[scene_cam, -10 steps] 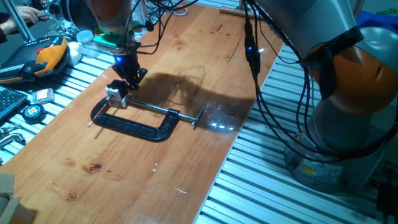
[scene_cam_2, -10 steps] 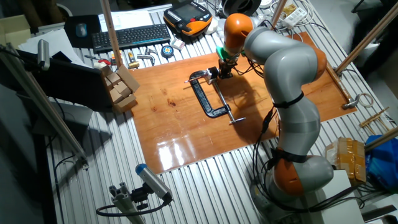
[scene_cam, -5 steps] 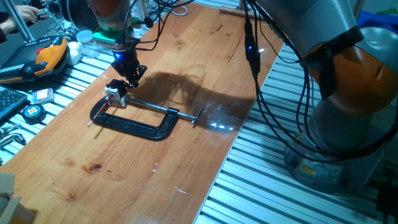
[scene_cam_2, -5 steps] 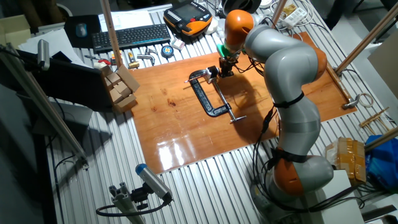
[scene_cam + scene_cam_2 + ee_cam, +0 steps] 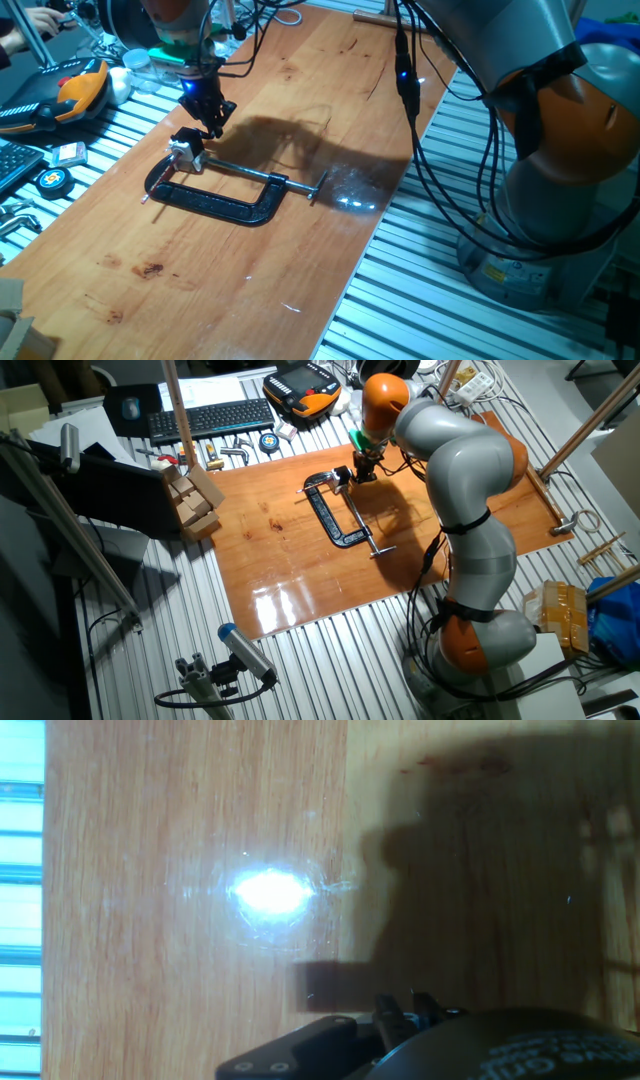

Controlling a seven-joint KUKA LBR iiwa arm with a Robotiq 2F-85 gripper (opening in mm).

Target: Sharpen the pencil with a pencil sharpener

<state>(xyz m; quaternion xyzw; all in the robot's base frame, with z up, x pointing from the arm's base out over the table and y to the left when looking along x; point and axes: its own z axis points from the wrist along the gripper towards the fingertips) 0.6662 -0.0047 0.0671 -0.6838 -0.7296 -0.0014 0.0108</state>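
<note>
The pencil sharpener (image 5: pixel 183 152), a small silvery block with a dark top, is held in the jaw of a black C-clamp (image 5: pixel 215 205) on the wooden board. My gripper (image 5: pixel 213 128) hangs just above and to the right of it, not touching. Its dark fingers come together to a narrow point, and a thin dark stick that looks like the pencil (image 5: pixel 214 131) is pinched there. From the other side, the gripper (image 5: pixel 357 477) stands beside the sharpener (image 5: pixel 341 481) at the clamp's (image 5: pixel 331 520) far end. The hand view shows only wood, glare, shadow, the slatted metal table at the left edge and the gripper's dark body (image 5: pixel 430 1045).
The clamp's steel screw rod (image 5: pixel 250 176) runs right to a small handle (image 5: pixel 320 190). A tape measure (image 5: pixel 52 179), an orange-black pendant (image 5: pixel 70 95) and a keyboard (image 5: pixel 205 418) lie off the board's left edge. Black cables (image 5: pixel 420 150) hang over its right edge.
The gripper has risen a little, straight up from the sharpener. The clamp and sharpener have not moved.
</note>
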